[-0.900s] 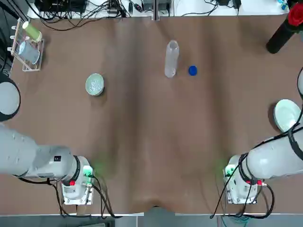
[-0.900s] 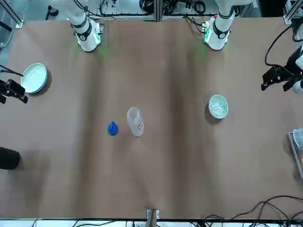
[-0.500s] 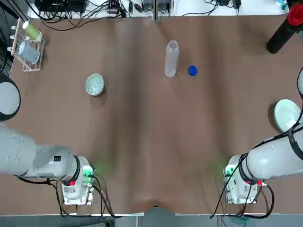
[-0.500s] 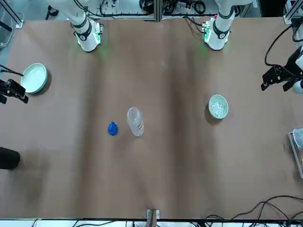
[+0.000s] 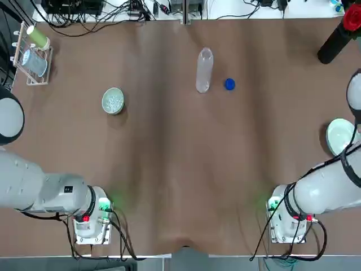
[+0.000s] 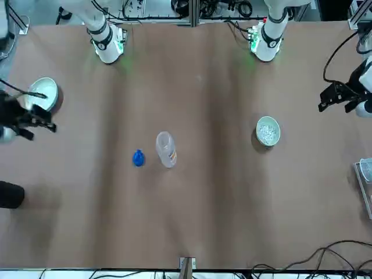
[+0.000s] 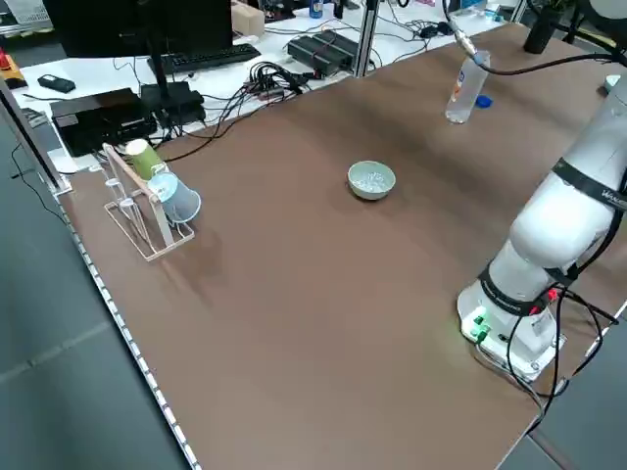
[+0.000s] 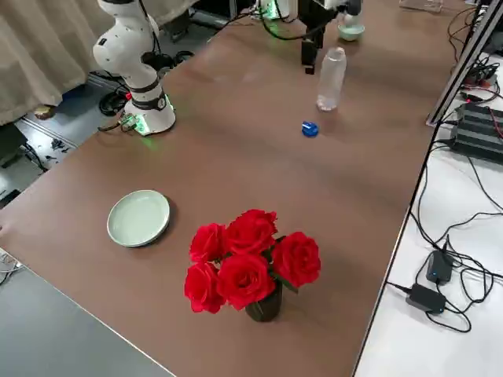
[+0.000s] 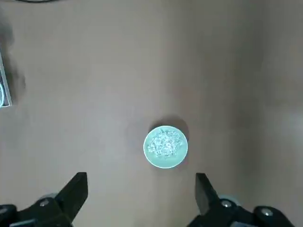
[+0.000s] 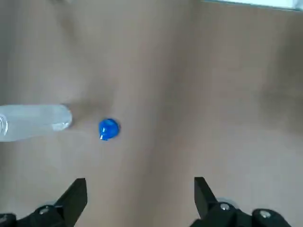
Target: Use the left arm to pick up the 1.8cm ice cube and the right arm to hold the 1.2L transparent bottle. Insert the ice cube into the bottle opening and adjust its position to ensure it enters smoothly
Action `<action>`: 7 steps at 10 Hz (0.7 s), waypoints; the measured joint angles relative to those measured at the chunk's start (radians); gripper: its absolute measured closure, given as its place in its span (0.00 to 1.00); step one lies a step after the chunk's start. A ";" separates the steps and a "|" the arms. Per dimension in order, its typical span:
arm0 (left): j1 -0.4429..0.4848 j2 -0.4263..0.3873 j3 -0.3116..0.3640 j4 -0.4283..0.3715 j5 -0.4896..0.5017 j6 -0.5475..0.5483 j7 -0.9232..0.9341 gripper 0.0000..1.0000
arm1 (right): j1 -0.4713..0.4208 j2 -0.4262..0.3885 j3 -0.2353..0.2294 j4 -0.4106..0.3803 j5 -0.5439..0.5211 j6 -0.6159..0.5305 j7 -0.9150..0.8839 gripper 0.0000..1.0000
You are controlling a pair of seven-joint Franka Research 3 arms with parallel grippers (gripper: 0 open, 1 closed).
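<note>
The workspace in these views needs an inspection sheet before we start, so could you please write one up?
Surface: brown table, unbroken.
Job's things: the bottle stands upright and uncapped near the table's far middle, its bottle opening unobstructed; blue cap lies beside it, apart; small bowl holds ice pieces.
Clutter: pale green plate, red roses in a dark vase, cup rack.
Grippers: left gripper open and empty, high above the bowl; right gripper open and empty, above the table near the cap.
Cables: bundles along the far edge and at the arm bases.
Surroundings: electronics boxes behind the table.
</note>
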 joint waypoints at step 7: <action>-0.007 -0.102 -0.013 -0.377 0.000 0.197 0.000 0.00 | 0.032 0.077 -0.003 -0.231 0.430 0.126 -0.679 0.01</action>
